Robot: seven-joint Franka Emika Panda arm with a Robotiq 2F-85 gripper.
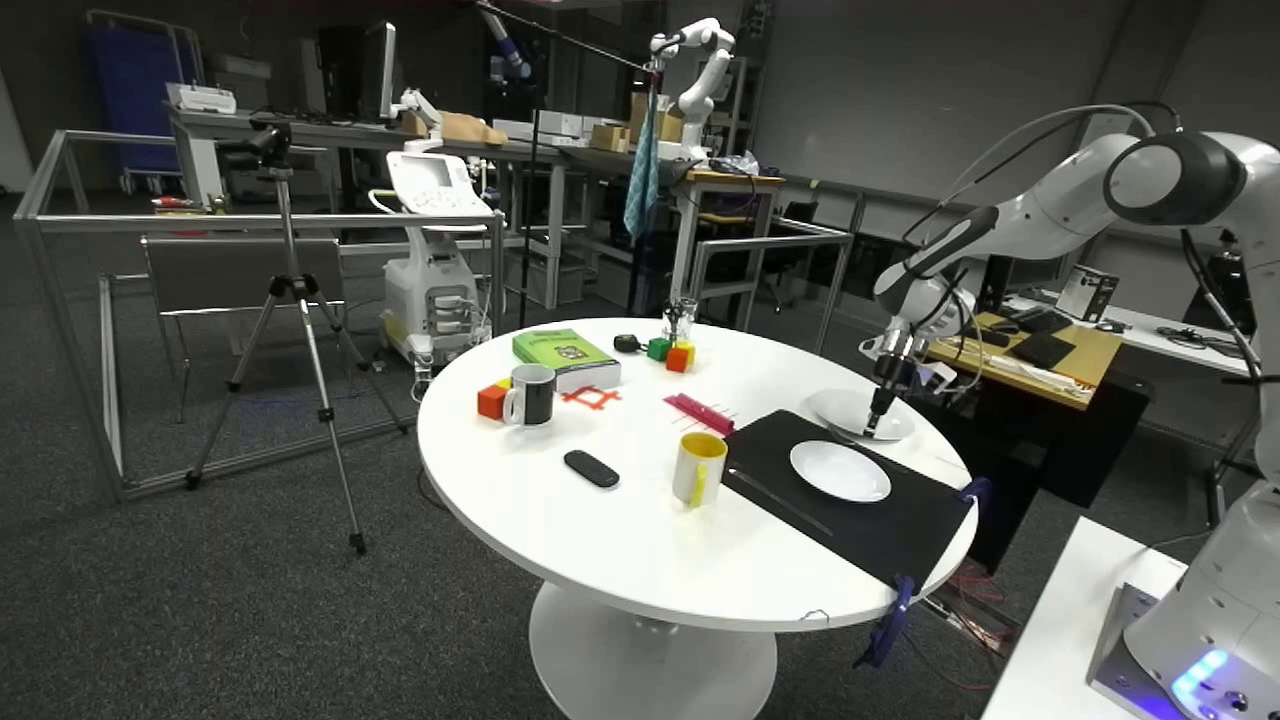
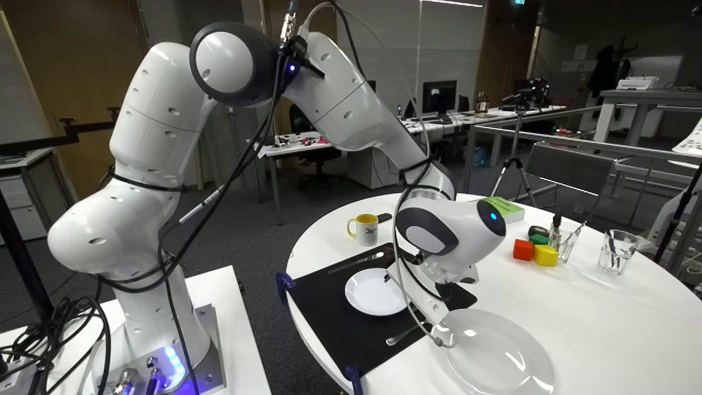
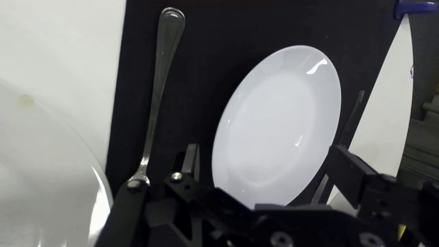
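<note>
My gripper (image 3: 267, 159) stands open over the table, its fingers far apart with nothing between them. Behind and below them in the wrist view, a small white plate (image 3: 274, 127) rests on a black mat (image 3: 205, 41). A metal utensil (image 3: 159, 82) lies left of that plate, its head partly hidden by the gripper. On the plate's right is a knife (image 3: 355, 106). A larger white plate (image 3: 44, 171) sits just off the mat. In an exterior view the gripper (image 1: 878, 410) hangs above or at this larger plate (image 1: 835, 408); contact cannot be judged.
A white mug with yellow inside (image 1: 699, 470) stands beside the mat. Farther off are a black-and-white mug (image 1: 531, 394), a green book (image 1: 565, 350), coloured blocks (image 2: 535, 252) and drinking glasses (image 2: 617, 252). Blue clamps (image 2: 284, 285) grip the table edge at the mat.
</note>
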